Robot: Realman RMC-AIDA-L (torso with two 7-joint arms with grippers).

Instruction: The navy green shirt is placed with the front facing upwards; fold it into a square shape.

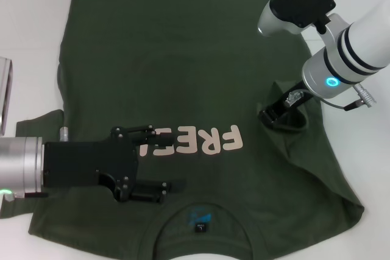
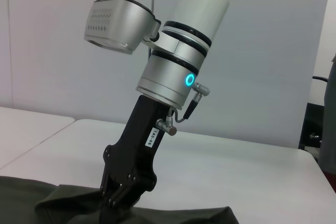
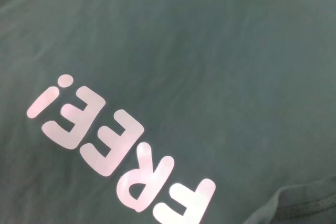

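Found the green shirt (image 1: 183, 59) spread front-up on the white surface (image 1: 30, 16), collar and neck label (image 1: 199, 226) nearest the robot, hem at the far side. Noted the pink lettering (image 1: 207, 141) across the chest, partly covered by the left hand (image 1: 159, 161).

Saw the left hand held well above the chest with its fingers spread apart and nothing between them. Not pressing on the cloth but clear above it.

Saw the right hand (image 1: 275, 115) in from the shirt's right side edge, at the end of the folded-in sleeve, fingers closed into a raised ridge of cloth. Confirmed as much from the left wrist view, with the black fingers (image 2: 116, 203) buried in a bunched fold.

Judged the step in hand to be folding the right sleeve in over the body, with the fold almost made.

To do it well:
- Needed a pinch through both layers, front and back, not the top one alone.
- Called for a low lift, only enough to clear the cloth beneath, then a straight carry across toward the lettering.
- Wanted the left hand as an anchor on the chest, holding the body of the shirt against dragging.
- Needed the fold line kept parallel to the side seam, with the sleeve tucked in rather than trailing.
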